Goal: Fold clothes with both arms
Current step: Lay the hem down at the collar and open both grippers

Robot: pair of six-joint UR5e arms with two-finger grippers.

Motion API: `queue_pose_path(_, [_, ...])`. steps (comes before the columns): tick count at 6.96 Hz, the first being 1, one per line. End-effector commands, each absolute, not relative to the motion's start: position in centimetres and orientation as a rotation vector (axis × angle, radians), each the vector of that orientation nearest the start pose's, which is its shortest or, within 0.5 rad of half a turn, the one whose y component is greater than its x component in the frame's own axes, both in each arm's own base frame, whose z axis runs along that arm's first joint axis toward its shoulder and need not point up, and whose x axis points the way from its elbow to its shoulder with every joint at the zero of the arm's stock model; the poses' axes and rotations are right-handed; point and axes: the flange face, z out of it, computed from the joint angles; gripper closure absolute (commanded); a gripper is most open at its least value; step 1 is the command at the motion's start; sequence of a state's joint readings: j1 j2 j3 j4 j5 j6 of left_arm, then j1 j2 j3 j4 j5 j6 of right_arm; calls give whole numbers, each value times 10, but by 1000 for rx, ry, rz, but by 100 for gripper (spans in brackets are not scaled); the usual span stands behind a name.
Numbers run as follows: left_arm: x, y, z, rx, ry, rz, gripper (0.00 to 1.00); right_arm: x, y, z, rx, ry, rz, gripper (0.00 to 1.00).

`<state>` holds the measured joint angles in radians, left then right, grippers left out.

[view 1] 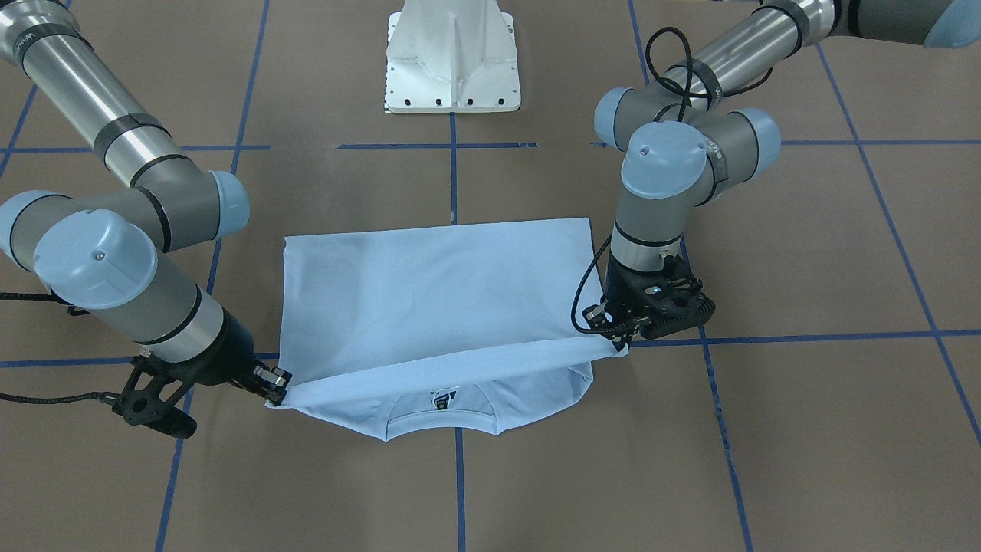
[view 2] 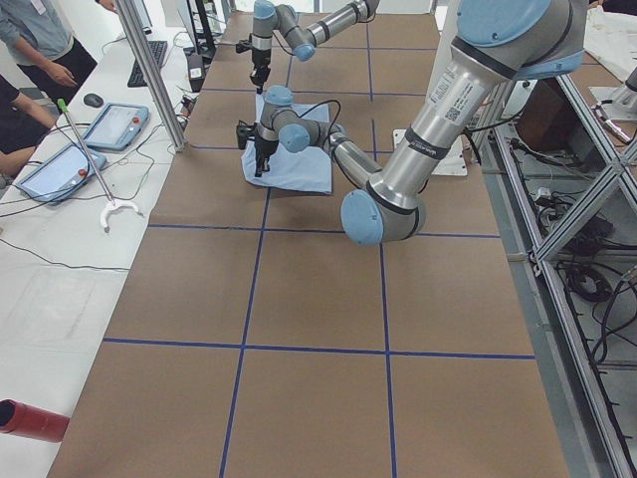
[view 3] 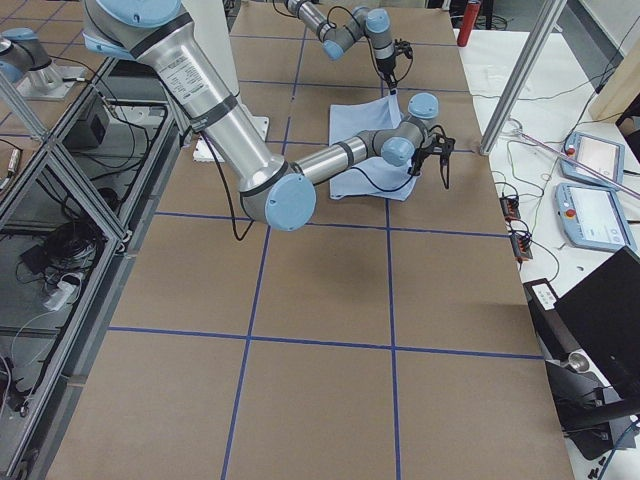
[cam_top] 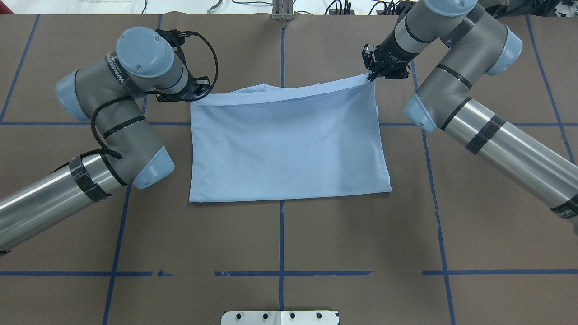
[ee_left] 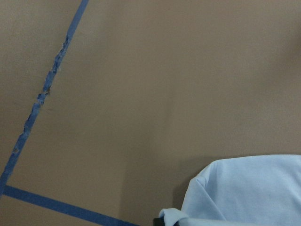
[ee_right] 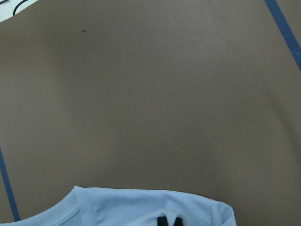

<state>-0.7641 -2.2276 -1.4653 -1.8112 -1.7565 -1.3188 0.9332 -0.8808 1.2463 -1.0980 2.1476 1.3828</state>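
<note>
The folded-over layer of the light blue T-shirt [view 1: 429, 299] hides its front below the collar, where a dark label [view 1: 442, 398] is too small to read. The left gripper [view 1: 619, 343] has its fingertips hidden behind its wrist in the overhead view; the right gripper [ee_right: 169, 221] is cut by the right wrist view's bottom edge, only its tips showing

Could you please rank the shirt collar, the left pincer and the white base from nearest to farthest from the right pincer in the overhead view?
From the right pincer:
1. Shirt collar, leftward along the held edge.
2. Left pincer, at the opposite held corner.
3. White base, bottom edge, centre.
</note>
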Motion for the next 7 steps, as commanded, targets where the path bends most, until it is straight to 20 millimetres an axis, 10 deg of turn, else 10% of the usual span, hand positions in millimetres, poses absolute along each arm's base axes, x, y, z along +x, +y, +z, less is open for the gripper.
queue_pose_path(1, [458,-604,298,238,787,-417,100,-392,-663,333,-24,-987,443,100])
queue_pose_path(7, [472,-612,282,233,794,-421,100,-400,-658,334,-16,-987,422,90])
